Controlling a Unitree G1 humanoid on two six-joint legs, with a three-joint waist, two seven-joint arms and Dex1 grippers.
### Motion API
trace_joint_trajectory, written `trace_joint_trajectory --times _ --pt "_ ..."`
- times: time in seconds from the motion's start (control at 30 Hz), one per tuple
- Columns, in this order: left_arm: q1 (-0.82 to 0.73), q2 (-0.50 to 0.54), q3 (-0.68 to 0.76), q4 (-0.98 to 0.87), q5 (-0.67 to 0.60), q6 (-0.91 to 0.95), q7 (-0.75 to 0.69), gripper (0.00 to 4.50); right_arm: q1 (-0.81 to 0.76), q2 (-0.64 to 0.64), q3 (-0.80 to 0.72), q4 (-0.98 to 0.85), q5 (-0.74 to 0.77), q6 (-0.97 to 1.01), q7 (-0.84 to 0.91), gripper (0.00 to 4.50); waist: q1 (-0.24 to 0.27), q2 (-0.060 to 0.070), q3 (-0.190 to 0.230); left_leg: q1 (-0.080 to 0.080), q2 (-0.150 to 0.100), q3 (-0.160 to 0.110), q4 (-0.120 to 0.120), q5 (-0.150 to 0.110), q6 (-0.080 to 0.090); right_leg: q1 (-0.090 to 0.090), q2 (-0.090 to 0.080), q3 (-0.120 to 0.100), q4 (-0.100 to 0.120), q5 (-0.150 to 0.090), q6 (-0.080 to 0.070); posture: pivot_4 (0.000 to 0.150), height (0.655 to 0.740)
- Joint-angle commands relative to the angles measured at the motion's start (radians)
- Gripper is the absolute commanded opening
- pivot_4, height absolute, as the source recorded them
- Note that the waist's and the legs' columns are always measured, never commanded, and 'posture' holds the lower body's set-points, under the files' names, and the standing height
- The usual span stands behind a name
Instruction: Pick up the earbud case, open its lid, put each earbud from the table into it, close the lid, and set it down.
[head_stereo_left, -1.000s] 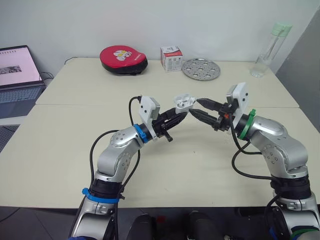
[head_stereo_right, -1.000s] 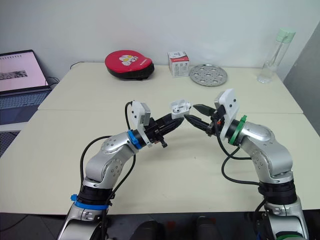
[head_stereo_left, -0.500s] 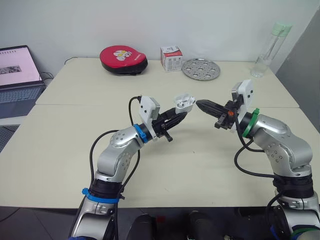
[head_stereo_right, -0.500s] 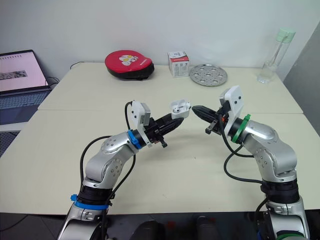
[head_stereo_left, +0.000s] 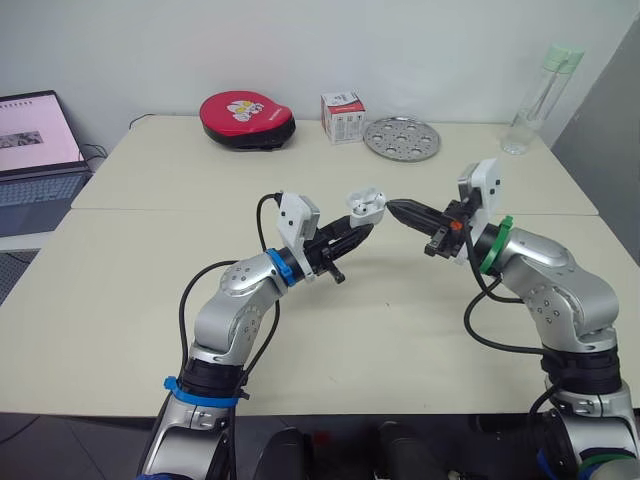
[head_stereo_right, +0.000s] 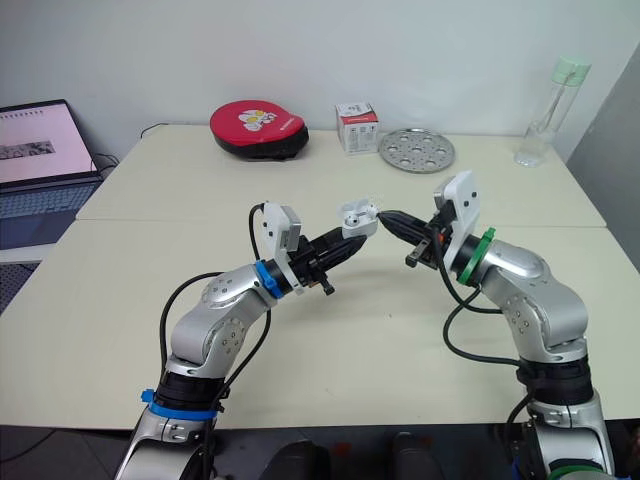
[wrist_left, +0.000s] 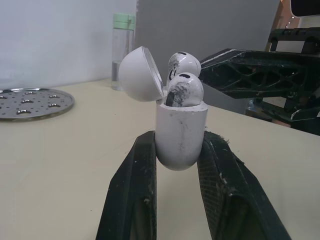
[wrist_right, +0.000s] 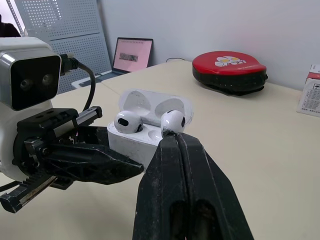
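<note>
Since a moment ago the right jaws have moved in to the earbud case (wrist_left: 180, 135). The left jaws grip that one case above the worktop (head_stereo_left: 400, 330), lid (wrist_left: 140, 74) open; two earbuds (wrist_right: 127, 121) sit inside, stems hidden. Right jaws clenched, tip touching one of them.

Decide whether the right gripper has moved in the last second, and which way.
Yes. The right gripper has shut and, against the metal plate behind it, edged toward the robot's left, its tip reaching an earbud in the earbud case.

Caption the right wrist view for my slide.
Shut right gripper touching an earbud in the open earbud case held by the left gripper.
</note>
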Motion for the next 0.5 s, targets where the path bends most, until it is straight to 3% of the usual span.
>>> trace_joint_trajectory --times 0.03,0.5 --pt "-0.006 -0.003 -0.006 -0.049 -0.005 -0.012 -0.004 0.77 -0.025 0.000 0.001 -0.033 0.017 -0.006 0.005 0.01 0.000 0.000 0.000 0.000 0.000 0.000 0.000 0.000 0.000 0.000 0.000 0.000 0.000 0.000 0.000 0.150 0.7400" --pt "-0.009 -0.004 -0.010 -0.043 -0.005 -0.010 -0.001 0.77 -0.022 -0.004 -0.006 -0.014 0.005 -0.015 -0.005 0.01 0.000 0.000 0.000 0.000 0.000 0.000 0.000 0.000 0.000 0.000 0.000 0.000 0.000 0.000 0.000 0.150 0.7400"
